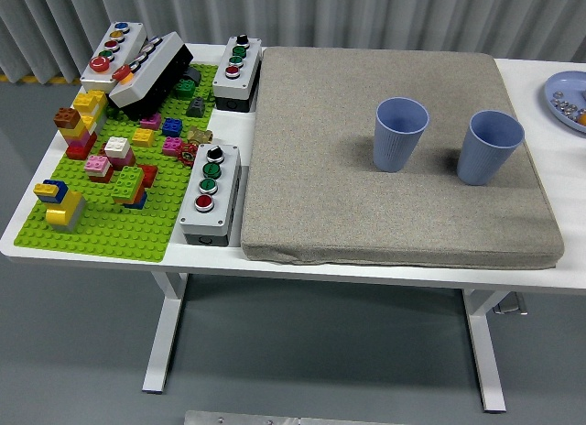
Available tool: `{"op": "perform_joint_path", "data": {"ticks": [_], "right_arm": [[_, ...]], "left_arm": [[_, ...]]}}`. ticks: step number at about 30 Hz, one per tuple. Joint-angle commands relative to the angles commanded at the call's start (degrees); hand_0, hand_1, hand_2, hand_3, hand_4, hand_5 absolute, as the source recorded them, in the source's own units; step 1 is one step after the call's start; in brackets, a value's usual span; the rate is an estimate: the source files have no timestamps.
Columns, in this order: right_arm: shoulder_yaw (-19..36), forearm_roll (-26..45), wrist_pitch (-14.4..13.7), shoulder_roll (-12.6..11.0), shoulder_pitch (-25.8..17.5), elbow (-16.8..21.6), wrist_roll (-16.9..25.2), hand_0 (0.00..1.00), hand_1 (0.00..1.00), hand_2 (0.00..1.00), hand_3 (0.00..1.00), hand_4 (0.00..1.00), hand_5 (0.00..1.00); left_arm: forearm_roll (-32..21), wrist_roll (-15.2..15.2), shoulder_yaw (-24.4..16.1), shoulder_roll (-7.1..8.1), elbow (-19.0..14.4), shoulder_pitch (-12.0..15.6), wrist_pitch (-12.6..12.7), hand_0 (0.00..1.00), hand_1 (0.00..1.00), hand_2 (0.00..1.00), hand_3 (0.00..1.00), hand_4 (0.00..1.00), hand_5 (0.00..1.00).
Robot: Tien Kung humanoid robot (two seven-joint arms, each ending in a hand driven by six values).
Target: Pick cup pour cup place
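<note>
Nothing looks started: both blue cups stand upright on the grey mat [311, 168], the left cup [400, 133] near the right cup [489, 147], untouched. Neither robot hand is in view, so their fingers cannot be judged; picking, pouring and placing remain

One head view, set high on the robot's side, looks forward and down at the white table [548, 77]. Its near edge lies across the lower half, with grey floor [320, 352] below and a pleated grey curtain [366, 13] along the top
</note>
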Motion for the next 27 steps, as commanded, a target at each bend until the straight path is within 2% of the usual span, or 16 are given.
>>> {"op": "perform_joint_path", "data": {"ticks": [8, 27], "right_arm": [[-0.63, 0.29, -0.02, 0.28, 0.43, -0.20, -0.06, 0.881, 0.795, 0.803, 0.797, 0.835, 0.858], [-0.28, 0.41, 0.02, 0.29, 0.80, -0.29, -0.08, 0.892, 0.801, 0.814, 0.798, 0.834, 0.843]], "left_arm": [[-0.10, 0.51, -0.80, -0.09, 0.00, 0.00, -0.21, 0.805, 0.760, 0.824, 0.749, 0.521, 0.998], [-0.08, 0.42, -0.91, -0.16, 0.00, -0.06, -0.32, 0.806, 0.760, 0.825, 0.748, 0.519, 0.998]]}}
